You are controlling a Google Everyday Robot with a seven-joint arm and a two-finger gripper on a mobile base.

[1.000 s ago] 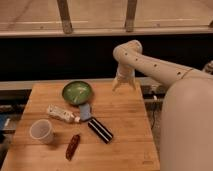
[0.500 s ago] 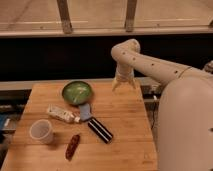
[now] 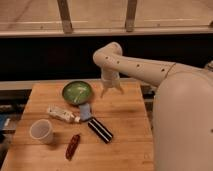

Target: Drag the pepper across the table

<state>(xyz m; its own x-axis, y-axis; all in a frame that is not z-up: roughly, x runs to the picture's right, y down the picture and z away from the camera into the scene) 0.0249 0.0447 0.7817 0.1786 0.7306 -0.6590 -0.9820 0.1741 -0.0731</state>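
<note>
Camera view of a light wooden butcher-block surface (image 3: 127, 122) carrying six items. The small, slender, glossy dark-red pepper (image 3: 73, 146) is lying near the front edge of the surface, left of centre, tilted so that its upper end is pointing up and to the right. It is sitting between a white plastic cup (image 3: 41, 131), which is standing upright just to its left, and a black rectangular bar with pale stripes (image 3: 100, 130), which is lying diagonally to its right; the pepper is touching neither.

Behind these, a white tube with a printed label (image 3: 62, 114) is lying on its side, with its cap end just beside a small pale-blue block (image 3: 85, 112). A round green bowl (image 3: 77, 92) is resting near the rear edge, behind the tube and the block.

The cream-coloured robot arm (image 3: 145, 70) is reaching in from the right and bending downward. Its pincer (image 3: 112, 93) is hanging over the rear part of the surface, just right of the bowl, with its two fingers pointing down, spread apart and gripping nothing. It is standing well apart from the pepper.
</note>
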